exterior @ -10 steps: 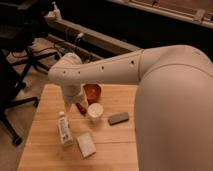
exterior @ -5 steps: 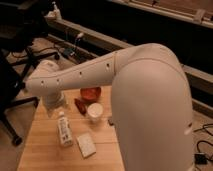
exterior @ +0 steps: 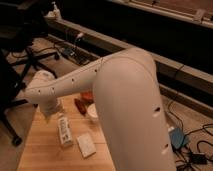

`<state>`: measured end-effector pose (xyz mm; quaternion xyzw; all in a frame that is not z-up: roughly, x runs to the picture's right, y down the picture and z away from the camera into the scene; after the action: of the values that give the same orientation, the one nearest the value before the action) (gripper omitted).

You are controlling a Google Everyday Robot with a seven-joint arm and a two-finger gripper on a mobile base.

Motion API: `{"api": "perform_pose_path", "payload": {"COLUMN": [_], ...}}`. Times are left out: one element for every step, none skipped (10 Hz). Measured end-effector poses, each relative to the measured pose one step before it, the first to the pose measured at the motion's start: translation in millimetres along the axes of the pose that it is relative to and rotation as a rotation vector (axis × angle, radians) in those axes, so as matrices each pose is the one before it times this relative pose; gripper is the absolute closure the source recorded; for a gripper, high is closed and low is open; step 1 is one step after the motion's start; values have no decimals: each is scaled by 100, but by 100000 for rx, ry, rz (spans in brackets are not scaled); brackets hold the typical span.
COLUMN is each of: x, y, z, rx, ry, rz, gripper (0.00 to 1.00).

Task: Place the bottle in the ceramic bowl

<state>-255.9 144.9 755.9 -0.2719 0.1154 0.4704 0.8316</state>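
**Over the Table's Left Side: Gripper Staged Above the Bottle**

Spanning most of the view, the large white robot arm [exterior: 125, 90] reaches left across the light wooden slatted table [exterior: 35, 152]. This places the two-finger gripper [exterior: 51, 107] just above the bottle's far end, which is judged a pre-grasp position. The jaws stand apart and hold nothing.

The glossy reddish-orange ceramic bowl [exterior: 87, 95] sits farther back, largely hidden by the arm, near a small white cup [exterior: 93, 111].

The slim white plastic bottle [exterior: 64, 131] lies flat on the table with its pale printed label facing up. It is apart from the bowl and near a pale rectangular block [exterior: 86, 145].
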Motion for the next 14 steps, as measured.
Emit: {"api": "perform_pose_path", "payload": {"x": [102,135,259,469,459,570,564,312,18,-106,-155,-87,-98,-110], "y": [-341,-254,-283,-52,42,233,180,-4,-104,-133,-163,19,149,316], "z": [747,732,730,795,665,930,1017,868,609,413,397,333,330,346], "rx": [2094,2086,1788,727,33,-727,-570,-36,344,531,829,462,209,-270], "ry": [826,789,934,1360,1313,1474,1441,726,-117,-426,-518,-249,-292,-165], "rz": [-268,256,718,1039,829,963,1141,1273,1118,914,804,523,410,383], "gripper": [35,35,35,35,35,35,35,35,35,35,35,35,35,35]}}
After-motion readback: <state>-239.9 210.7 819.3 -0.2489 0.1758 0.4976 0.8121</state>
